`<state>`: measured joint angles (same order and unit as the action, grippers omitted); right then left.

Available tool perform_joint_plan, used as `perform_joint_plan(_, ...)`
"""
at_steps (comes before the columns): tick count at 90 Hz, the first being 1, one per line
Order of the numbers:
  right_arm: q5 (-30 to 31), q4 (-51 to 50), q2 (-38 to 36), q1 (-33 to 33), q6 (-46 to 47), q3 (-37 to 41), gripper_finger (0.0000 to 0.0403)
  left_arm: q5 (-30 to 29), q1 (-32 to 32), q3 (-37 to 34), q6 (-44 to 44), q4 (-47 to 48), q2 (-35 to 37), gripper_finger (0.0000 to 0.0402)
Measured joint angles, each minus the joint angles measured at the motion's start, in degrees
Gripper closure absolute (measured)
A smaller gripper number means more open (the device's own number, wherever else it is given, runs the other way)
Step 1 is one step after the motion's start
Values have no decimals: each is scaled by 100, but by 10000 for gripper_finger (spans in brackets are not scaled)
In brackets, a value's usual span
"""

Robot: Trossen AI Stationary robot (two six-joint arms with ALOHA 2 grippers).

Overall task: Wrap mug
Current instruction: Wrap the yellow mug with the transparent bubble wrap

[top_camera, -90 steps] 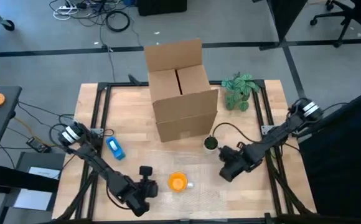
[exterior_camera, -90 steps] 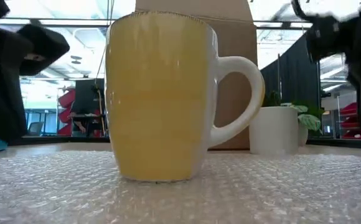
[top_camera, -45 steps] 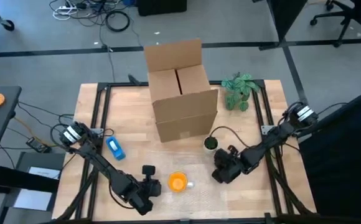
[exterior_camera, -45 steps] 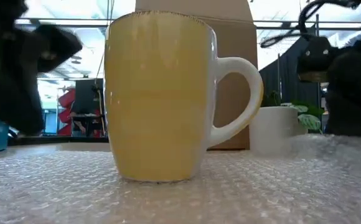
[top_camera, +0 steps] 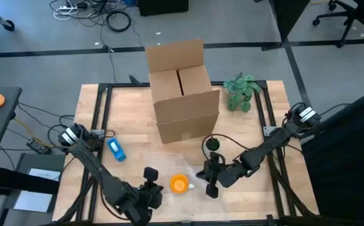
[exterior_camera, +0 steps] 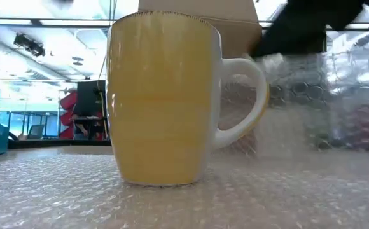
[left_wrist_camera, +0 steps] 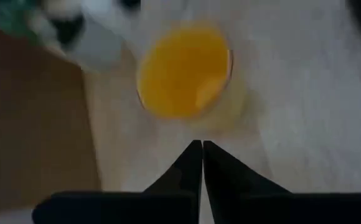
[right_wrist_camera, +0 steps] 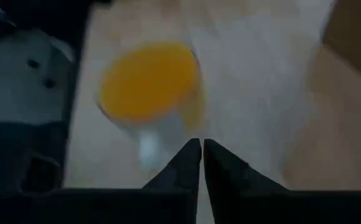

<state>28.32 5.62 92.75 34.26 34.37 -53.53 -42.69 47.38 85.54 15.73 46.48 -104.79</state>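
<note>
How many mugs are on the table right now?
1. The yellow mug stands upright on the bubble wrap near the table's front edge, between the left gripper and right gripper. The cardboard box could hide others inside.

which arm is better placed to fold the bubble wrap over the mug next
Right, probably. The right gripper has a flap of bubble wrap raised beside the mug; the left gripper sits shut on the mug's other side.
</note>
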Motion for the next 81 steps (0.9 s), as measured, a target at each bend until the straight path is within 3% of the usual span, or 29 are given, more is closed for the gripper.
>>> perform_joint_plan(19,-10,431,0,2,-435,-81,403,33,-206,-186,-1390,-1070,381,401)
perform_joint_plan(34,-62,569,-4,-2,-631,-81,403,745,-816,-734,-2065,-2320,788,395)
perform_joint_plan(49,-37,364,-13,-16,-390,-85,403,1101,-1364,-1171,-2497,-3440,788,374)
perform_joint_plan(63,-24,-1396,-199,62,1053,-90,403,1636,-1641,-1398,-2265,-3736,767,347)
perform_joint_plan(74,-356,-3292,-243,63,2102,-85,397,1679,-1663,-1414,-2200,-3844,769,330)
perform_joint_plan(81,-765,-3963,-199,25,2558,13,382,1669,-1666,-1417,-2274,-3995,769,324)
